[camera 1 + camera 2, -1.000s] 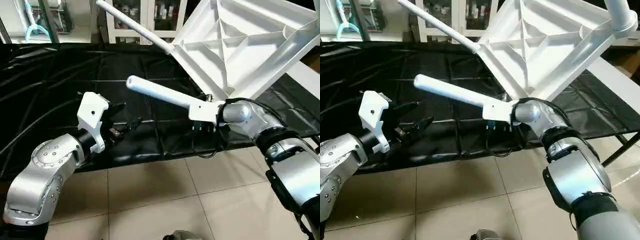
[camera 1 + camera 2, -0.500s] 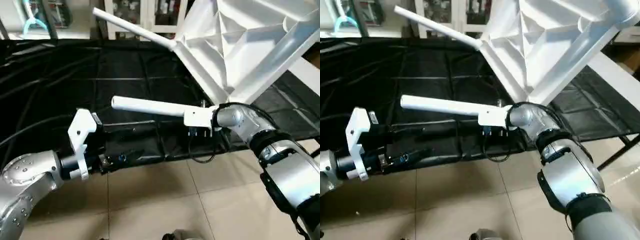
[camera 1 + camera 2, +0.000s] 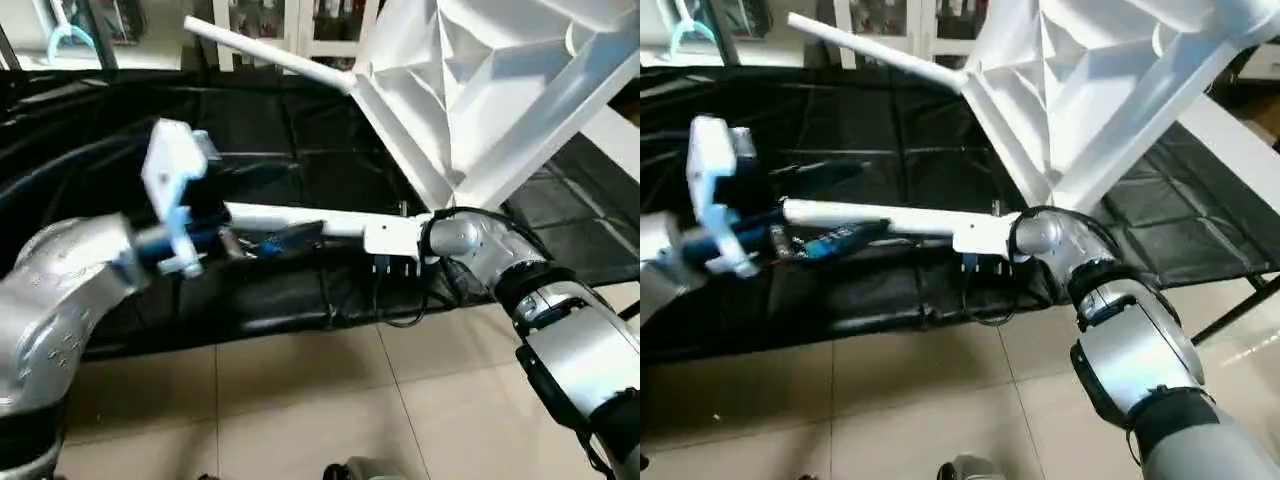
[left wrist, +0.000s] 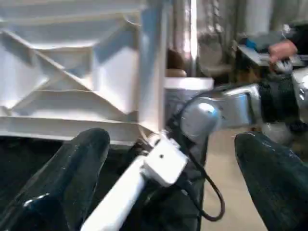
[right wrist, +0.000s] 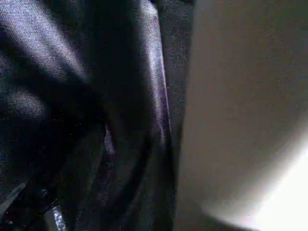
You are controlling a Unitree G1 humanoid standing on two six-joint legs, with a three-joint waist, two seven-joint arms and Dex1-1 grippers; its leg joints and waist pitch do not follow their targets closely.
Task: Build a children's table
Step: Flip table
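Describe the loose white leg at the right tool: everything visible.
The loose leg is a long, smooth white tube, plastic by its look, lying about level above the black sheet. One end sits at the right tool; the grip itself is hidden. Its free end lies between the left tool's wide-open black fingers; contact there cannot be told.

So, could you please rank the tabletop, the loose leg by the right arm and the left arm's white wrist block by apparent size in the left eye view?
1. Tabletop, largest.
2. Loose leg.
3. White wrist block, smallest, though it sits nearer the camera, so that is less sure.
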